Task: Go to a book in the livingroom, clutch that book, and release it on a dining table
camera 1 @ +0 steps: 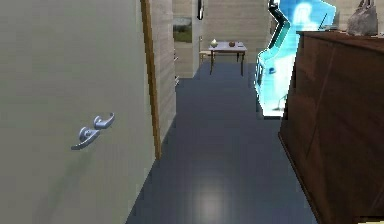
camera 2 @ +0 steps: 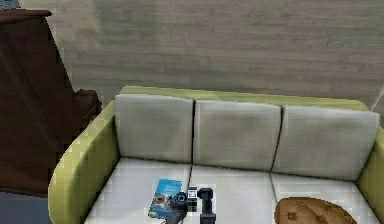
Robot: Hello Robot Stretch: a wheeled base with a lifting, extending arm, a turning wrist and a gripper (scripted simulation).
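One blue book (camera 2: 165, 198) lies flat on the sofa (camera 2: 80, 170) seat and the hand (camera 2: 185, 200) is near it, likely for grasping, but I cannot tell the hand's state or if it holds anything.

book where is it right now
In the arm side view the book lies on the left seat of the sofa, near the picture's bottom edge, just left of the gripper; a brown round cushion lies farther right.
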